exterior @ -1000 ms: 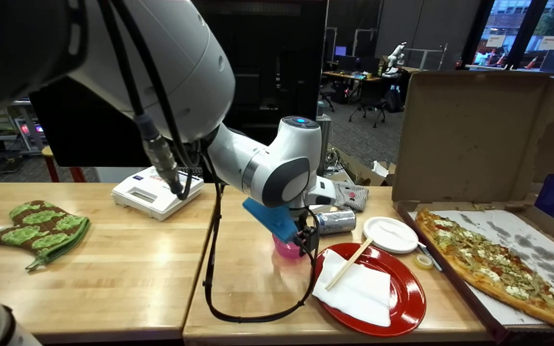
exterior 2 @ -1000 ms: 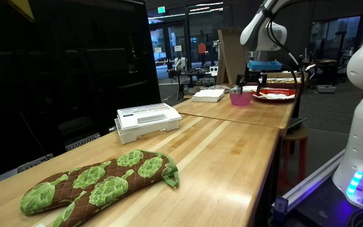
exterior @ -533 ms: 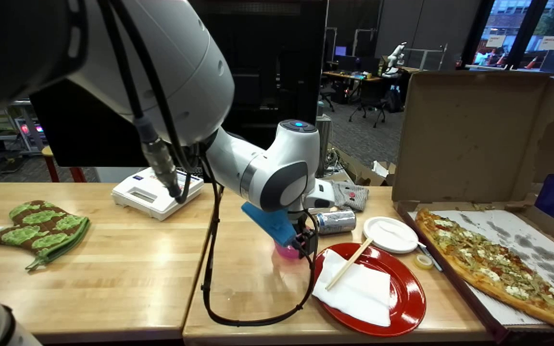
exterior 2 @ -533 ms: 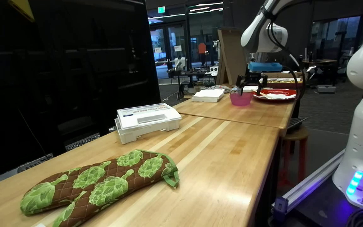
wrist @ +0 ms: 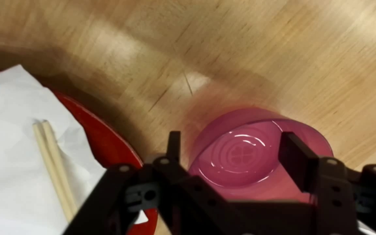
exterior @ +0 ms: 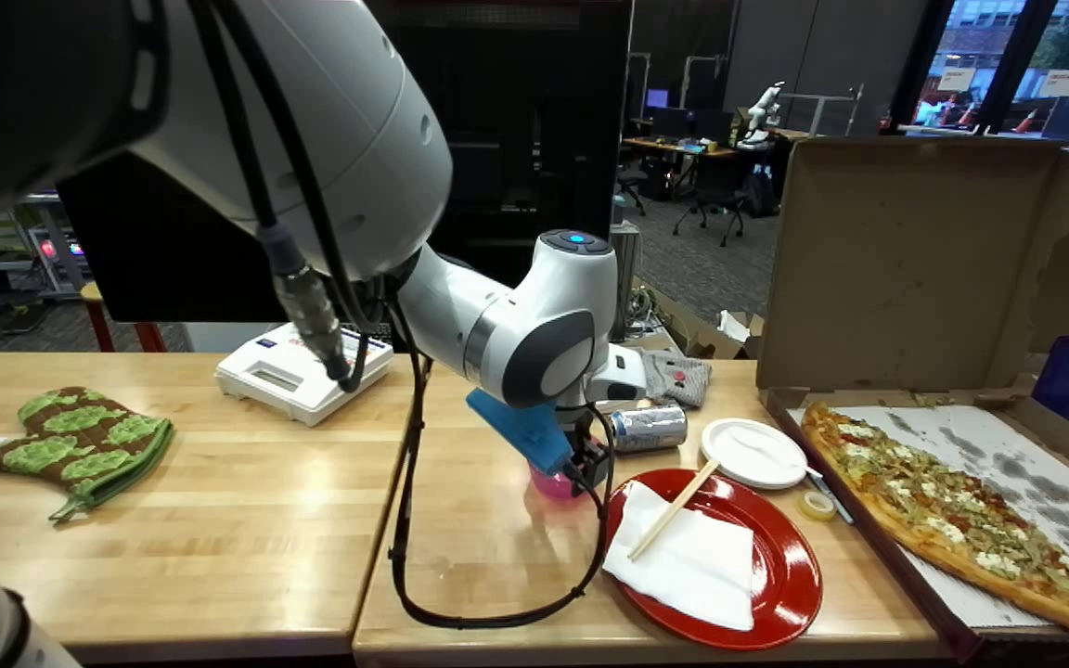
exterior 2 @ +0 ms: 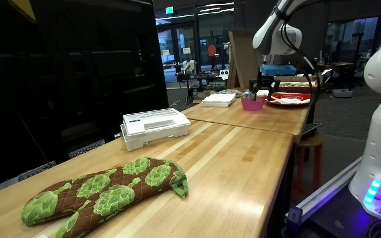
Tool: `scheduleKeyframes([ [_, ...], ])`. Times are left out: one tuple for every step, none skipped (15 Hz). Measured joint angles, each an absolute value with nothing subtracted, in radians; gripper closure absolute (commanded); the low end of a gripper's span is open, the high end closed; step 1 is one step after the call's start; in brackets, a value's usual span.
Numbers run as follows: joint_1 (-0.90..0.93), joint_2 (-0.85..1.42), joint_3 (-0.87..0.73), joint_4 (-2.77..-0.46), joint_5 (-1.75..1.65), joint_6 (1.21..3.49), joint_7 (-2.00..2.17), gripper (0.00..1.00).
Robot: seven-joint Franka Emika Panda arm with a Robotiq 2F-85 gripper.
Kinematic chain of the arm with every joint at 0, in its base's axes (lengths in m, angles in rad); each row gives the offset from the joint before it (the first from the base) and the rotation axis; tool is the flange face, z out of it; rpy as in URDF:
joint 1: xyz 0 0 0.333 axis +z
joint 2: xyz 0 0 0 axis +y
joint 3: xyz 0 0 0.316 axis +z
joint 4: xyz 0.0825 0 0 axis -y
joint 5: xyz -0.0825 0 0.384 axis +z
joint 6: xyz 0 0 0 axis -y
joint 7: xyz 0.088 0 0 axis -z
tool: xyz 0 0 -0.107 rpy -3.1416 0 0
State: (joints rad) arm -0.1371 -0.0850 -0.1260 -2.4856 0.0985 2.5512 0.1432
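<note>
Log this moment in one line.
End effector: open, at bowl, contact unclear; bowl: upright on table; red plate: beside bowl, holding napkin, chopsticks

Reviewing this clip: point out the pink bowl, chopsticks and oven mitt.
Pink bowl (wrist: 242,156): wrist view, on its inner floor.
Chopsticks (wrist: 56,168): wrist view, midway along their visible length.
Oven mitt (exterior 2: 111,188): in an exterior view, on its patterned middle.
</note>
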Motion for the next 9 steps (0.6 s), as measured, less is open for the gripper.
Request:
scheduleKeyframes([
  [-0.137,-0.085,-0.126,-2.485,0.098,2.55,0.144,0.2],
  [-0.137,-0.085,-0.126,-2.485,0.098,2.549,0.145,0.2],
  [-0.137,-0.084,-0.126,-2.485,0.098,2.548,0.147,0.2],
  [-0.137,-0.083,-0.126,-2.484,0.098,2.547,0.148,0.21],
  [-0.137,-0.081,-0.126,-2.484,0.098,2.546,0.149,0.21],
  [-0.137,-0.08,-0.126,-2.483,0.098,2.544,0.149,0.21],
  [-0.137,-0.078,-0.126,-2.483,0.098,2.543,0.15,0.22],
  [-0.137,-0.076,-0.126,-2.481,0.099,2.539,0.15,0.24],
  [-0.137,-0.073,-0.126,-2.477,0.1,2.533,0.15,0.34],
])
